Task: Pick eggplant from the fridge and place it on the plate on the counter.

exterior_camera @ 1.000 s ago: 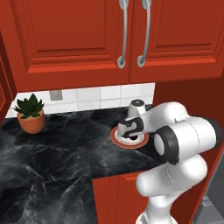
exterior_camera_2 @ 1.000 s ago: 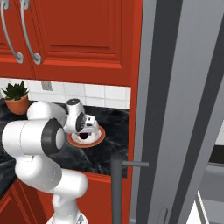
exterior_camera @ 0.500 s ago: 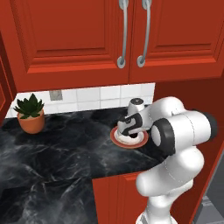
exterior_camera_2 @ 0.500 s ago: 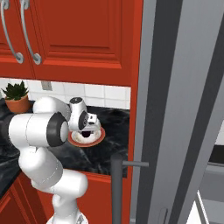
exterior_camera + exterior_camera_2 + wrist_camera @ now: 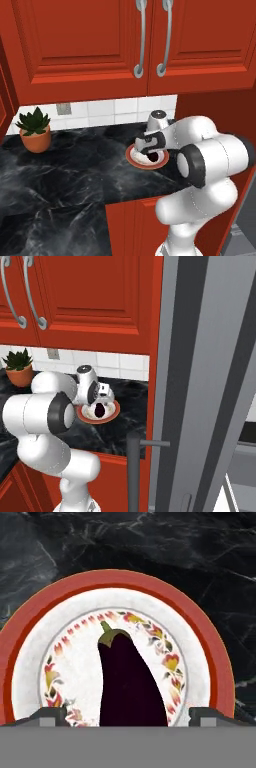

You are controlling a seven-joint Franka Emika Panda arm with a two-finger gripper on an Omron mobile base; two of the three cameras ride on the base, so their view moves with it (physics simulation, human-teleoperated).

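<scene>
Right at the gripper (image 5: 128, 714), the jaws stand wide apart, each fingertip well clear of the eggplant (image 5: 129, 679) between them, so that's a release, nothing clamped. The eggplant lies on the plate (image 5: 30, 642), dark body toward the hand, green cap pointing away, sitting well inside the patterned white centre and nowhere near the red rim. From the right side you can see it as a dark lump on the plate (image 5: 111, 412) with the gripper (image 5: 101, 397) just above it; from the left the gripper (image 5: 146, 150) hangs over the plate (image 5: 161, 162) and mostly covers the eggplant. The plate rests on the counter (image 5: 70, 175), around the middle of its depth. To my eye the placing is as good as done, and what's left is a clean exit: lift straight up along the fingers, keep the jaws spread, no sideways drift, because a brushed fingertip could roll that rounded body toward the rim. Further back, the potted plant (image 5: 34, 131) sits by the tiled wall, well out of the way, and the fridge (image 5: 210, 381) stands off to the right.
</scene>
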